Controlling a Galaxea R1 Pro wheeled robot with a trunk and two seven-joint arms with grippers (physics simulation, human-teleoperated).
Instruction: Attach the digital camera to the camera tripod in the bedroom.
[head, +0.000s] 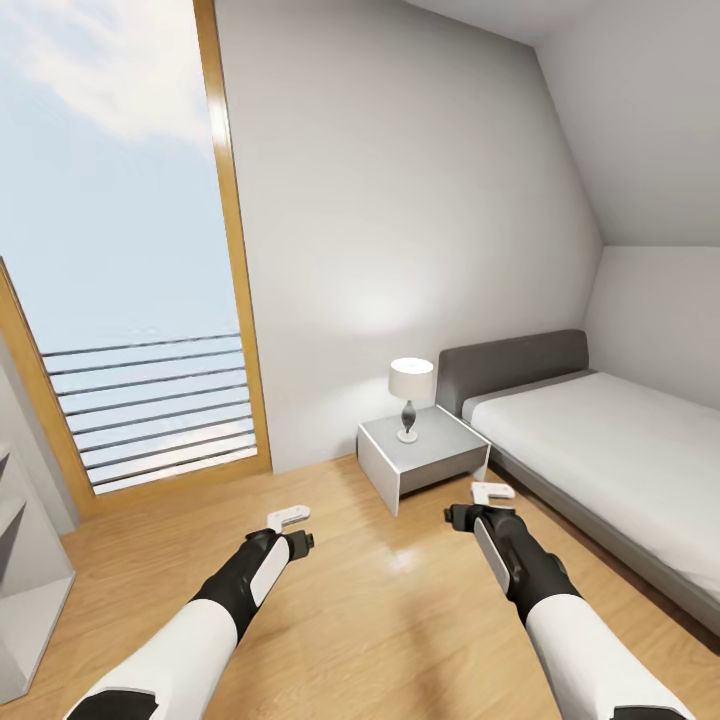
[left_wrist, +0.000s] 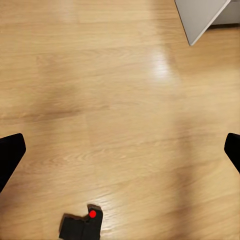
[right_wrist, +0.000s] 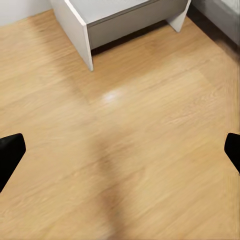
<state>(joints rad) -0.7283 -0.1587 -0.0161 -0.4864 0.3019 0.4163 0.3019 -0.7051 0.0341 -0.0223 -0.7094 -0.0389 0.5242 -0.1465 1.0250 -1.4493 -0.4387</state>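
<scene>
Digital camera (left_wrist: 81, 226) just sits on the wood floor (left_wrist: 120, 110) under my left gripper (left_wrist: 120, 150). Both grippers spread wide, my right gripper (right_wrist: 120, 150) holding nothing either.

Home bedroom, attic type. Indicated by: grey upholstered bed with white mattress (head: 600, 440) ahead-right of the right pincer (head: 492, 492); white boxy nightstand (head: 425, 455) just ahead of it, topped by a small white-shaded table lamp (head: 410, 397); sloped white ceiling (head: 640, 120); tall wood-framed window with horizontal railing (head: 130, 300) ahead-left of the left pincer (head: 288, 516); light wood plank floor (head: 390, 620) throughout.
</scene>
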